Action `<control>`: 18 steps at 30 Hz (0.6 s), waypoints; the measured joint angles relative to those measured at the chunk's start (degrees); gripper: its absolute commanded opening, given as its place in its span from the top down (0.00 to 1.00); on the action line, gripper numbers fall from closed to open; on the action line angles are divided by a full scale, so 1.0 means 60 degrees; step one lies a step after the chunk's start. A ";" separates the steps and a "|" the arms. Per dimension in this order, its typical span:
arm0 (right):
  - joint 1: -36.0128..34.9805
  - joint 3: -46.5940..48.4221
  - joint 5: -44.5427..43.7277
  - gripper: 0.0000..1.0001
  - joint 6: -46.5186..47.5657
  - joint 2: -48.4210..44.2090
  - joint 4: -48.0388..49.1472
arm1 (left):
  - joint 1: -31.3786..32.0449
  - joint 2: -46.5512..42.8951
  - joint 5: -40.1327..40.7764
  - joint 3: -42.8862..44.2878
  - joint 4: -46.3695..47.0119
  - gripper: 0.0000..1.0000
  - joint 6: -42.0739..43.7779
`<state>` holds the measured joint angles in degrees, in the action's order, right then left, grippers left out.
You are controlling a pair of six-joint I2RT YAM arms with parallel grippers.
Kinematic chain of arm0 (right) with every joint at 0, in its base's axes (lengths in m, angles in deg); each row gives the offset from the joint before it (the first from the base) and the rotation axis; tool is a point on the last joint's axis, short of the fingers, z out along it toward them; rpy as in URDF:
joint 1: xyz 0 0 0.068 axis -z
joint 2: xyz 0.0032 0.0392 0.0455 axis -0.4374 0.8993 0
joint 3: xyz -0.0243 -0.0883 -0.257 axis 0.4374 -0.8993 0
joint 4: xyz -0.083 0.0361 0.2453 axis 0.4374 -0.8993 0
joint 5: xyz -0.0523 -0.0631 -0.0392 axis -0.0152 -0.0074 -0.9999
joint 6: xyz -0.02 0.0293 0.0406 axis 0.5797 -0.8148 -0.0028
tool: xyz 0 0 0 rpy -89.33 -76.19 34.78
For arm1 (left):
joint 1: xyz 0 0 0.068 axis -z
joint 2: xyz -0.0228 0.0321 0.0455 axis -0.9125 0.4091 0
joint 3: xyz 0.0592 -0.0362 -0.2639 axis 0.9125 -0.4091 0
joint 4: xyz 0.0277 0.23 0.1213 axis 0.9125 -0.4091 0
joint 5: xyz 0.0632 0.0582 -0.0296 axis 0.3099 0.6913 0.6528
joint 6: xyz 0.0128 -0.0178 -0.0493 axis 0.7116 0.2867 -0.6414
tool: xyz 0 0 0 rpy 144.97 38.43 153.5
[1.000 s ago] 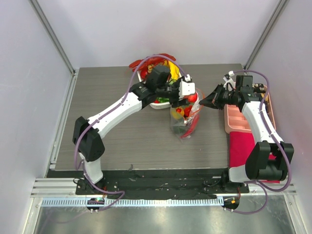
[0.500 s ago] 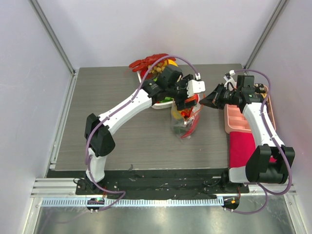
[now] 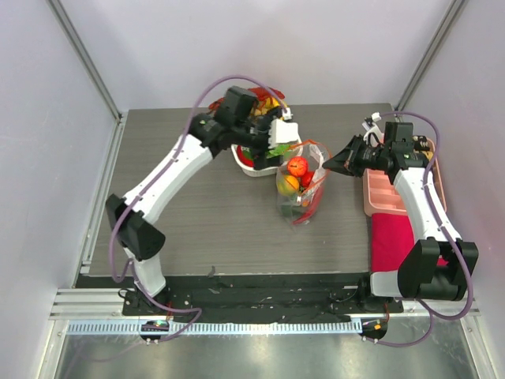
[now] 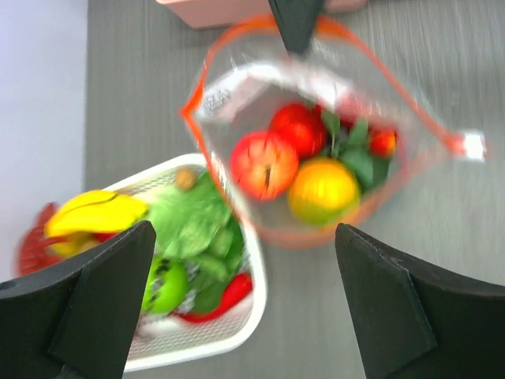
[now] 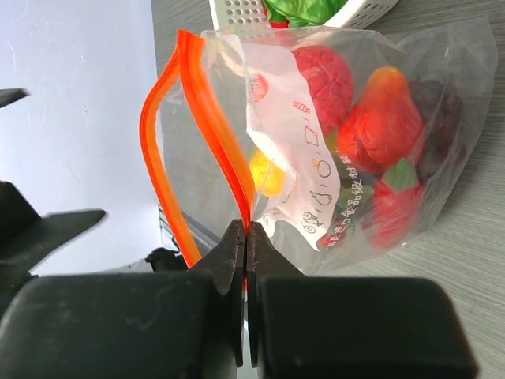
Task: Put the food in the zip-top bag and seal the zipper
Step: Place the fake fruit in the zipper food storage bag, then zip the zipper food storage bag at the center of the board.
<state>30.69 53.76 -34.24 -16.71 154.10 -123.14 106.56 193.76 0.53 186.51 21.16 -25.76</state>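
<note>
The zip-top bag (image 3: 298,189) stands open on the table with its mouth up. Inside it lie food pieces: a red apple (image 4: 263,164), an orange fruit (image 4: 323,189), another red fruit (image 4: 298,126) and green leaves (image 4: 353,154). My right gripper (image 5: 246,230) is shut on the orange-red zipper (image 5: 215,118) at the bag's right rim (image 3: 330,164). My left gripper (image 4: 245,316) hangs open and empty above the gap between bag and basket (image 3: 278,146). More food fills the white basket (image 4: 237,335): lettuce (image 4: 189,221), a yellow banana (image 4: 95,213), a red pepper (image 4: 230,294).
A pink divided tray (image 3: 385,189) sits at the table's right edge behind the right gripper, with a red cloth (image 3: 393,237) in front of it. The white basket (image 3: 246,166) stands just left of and behind the bag. The zipper's white end piece (image 4: 473,145) sticks out sideways.
The left gripper opened over the bag's mouth, left a red fruit inside, and drew back toward the basket. The right gripper kept its hold on the zipper.
</note>
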 measured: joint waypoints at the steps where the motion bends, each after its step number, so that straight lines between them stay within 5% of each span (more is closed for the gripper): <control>1: 0.0000 0.0000 0.0015 0.99 0.0051 -0.0036 -0.0004 | -0.0186 -0.0255 -0.0193 0.0004 -0.0517 0.06 0.0758; 7: -0.0004 0.0000 0.0058 0.99 0.0390 -0.0102 -0.0095 | 0.0026 -0.0885 -0.0594 -0.0073 -0.2415 0.14 0.4189; 12: -0.0087 0.0000 0.0055 0.99 0.0554 -0.0102 -0.0193 | 0.0488 -0.0470 -0.0353 -0.0401 -0.2874 0.31 0.6342; 18: -0.0532 0.0069 -0.0058 0.99 0.0769 -0.0098 -0.0255 | 0.0958 -0.0018 0.0703 -0.1275 -0.2546 0.78 0.7759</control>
<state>27.50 54.17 -34.59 -12.10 153.51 -124.67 112.31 193.65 4.74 178.87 5.88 20.80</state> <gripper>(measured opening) 0.024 0.396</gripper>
